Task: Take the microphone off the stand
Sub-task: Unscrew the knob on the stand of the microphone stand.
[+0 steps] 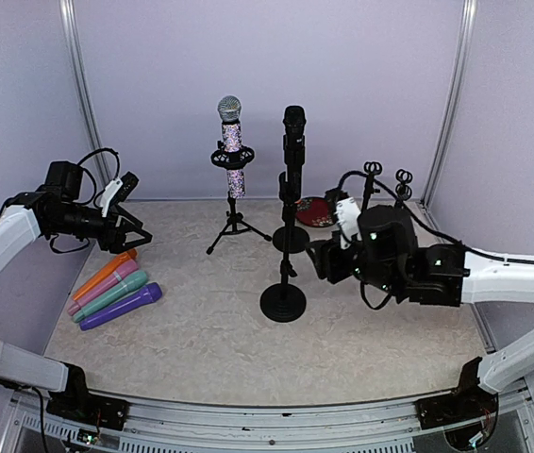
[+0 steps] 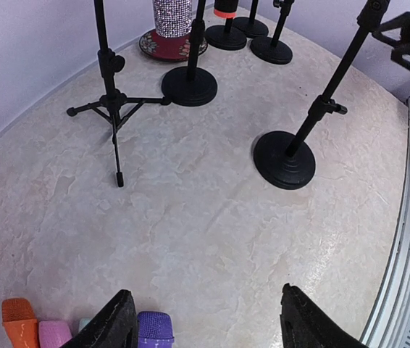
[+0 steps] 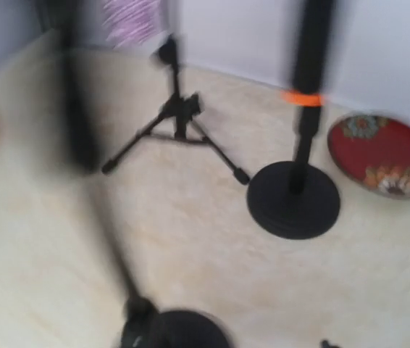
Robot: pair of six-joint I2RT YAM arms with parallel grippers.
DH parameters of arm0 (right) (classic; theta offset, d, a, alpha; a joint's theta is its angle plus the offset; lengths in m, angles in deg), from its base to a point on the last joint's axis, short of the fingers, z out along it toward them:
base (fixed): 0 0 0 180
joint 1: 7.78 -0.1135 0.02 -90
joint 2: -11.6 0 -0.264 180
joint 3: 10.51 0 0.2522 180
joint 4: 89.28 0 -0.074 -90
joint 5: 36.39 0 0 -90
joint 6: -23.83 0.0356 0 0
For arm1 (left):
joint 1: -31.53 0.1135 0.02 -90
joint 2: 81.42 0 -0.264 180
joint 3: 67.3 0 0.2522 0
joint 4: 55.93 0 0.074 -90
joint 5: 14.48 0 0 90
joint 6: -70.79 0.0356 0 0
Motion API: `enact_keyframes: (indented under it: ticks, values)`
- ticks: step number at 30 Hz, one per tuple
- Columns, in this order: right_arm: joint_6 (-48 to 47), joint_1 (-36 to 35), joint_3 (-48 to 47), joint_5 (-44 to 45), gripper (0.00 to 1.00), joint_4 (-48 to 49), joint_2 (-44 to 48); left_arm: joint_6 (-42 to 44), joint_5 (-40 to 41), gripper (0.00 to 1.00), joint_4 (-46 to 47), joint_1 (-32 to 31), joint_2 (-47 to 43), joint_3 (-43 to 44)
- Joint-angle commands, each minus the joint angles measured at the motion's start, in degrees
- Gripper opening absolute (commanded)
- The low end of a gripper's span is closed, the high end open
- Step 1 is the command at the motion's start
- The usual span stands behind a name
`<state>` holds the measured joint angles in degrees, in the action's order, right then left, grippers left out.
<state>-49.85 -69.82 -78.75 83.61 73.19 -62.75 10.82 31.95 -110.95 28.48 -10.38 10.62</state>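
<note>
A sparkly microphone (image 1: pixel 230 142) sits in a mount on a black tripod stand (image 1: pixel 235 225) at the back; its lower end shows in the left wrist view (image 2: pixel 172 14). A black microphone (image 1: pixel 293 132) stands upright on top of a round-base stand (image 1: pixel 283 302). My right gripper (image 1: pixel 320 260) hovers just right of that stand's pole, apart from it. The right wrist view is blurred; only a fingertip (image 3: pixel 328 344) shows at its bottom edge, so the jaws stand apart. My left gripper (image 2: pixel 205 322) is open and empty at the far left (image 1: pixel 130 236).
Orange (image 1: pixel 107 272), pink, teal and purple (image 2: pixel 154 330) microphones lie side by side under my left gripper. A second round-base stand (image 3: pixel 292 199) is empty near the middle; a red patterned plate (image 3: pixel 382 154) and two empty stands (image 1: pixel 373 175) are at the back right.
</note>
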Motion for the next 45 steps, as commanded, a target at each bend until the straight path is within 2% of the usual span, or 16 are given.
enact_keyframes:
  ticks: [1, 5, 9, 12, 17, 23, 29, 32, 40, 45]
  values:
    - [24.55, 12.19, 7.43, -30.33, 0.66, 3.1, 3.75, 0.17, -1.43, 0.65, -0.13, -0.2, 0.1, 1.11]
    - [36.29, 20.64, 13.0, -46.08, 0.67, 11.89, 3.13, -0.02, -1.53, 0.65, -0.02, -0.28, 0.14, 1.05]
    - [45.55, 24.56, 17.22, -58.88, 0.67, 26.3, -2.88, -0.01, -1.59, 0.65, -0.2, -0.28, 0.1, 0.92]
    - [49.62, 24.78, 16.68, -63.93, 0.68, 33.49, -8.76, -0.05, -1.45, 0.65, -0.23, -0.36, -0.16, 1.07]
    - [55.97, 24.78, 15.16, -67.57, 0.68, 44.83, -16.35, 0.04, -1.3, 0.65, -0.47, -0.29, -0.57, 0.99]
    - [60.48, 24.78, 14.01, -68.86, 0.65, 52.5, -21.88, 0.22, -1.1, 0.65, -0.63, -0.24, -1.07, 0.83]
    - [63.79, 24.61, 13.39, -69.59, 0.54, 58.57, -25.36, 0.2, -1.01, 0.65, -0.73, -0.35, -0.91, 0.96]
    - [63.77, 24.36, 13.37, -69.59, 0.48, 58.28, -25.67, 0.39, -0.8, 0.65, -0.84, -0.29, -0.97, 1.02]
    - [65.07, 23.55, 15.35, -69.17, 0.17, 61.91, -26.64, 0.3, -0.84, 0.65, -0.84, -0.35, -0.73, 1.26]
    - [64.75, 23.46, 16.47, -68.77, 0.08, 62.37, -26.29, 0.47, -0.8, 0.65, -0.93, -0.34, -0.73, 1.42]
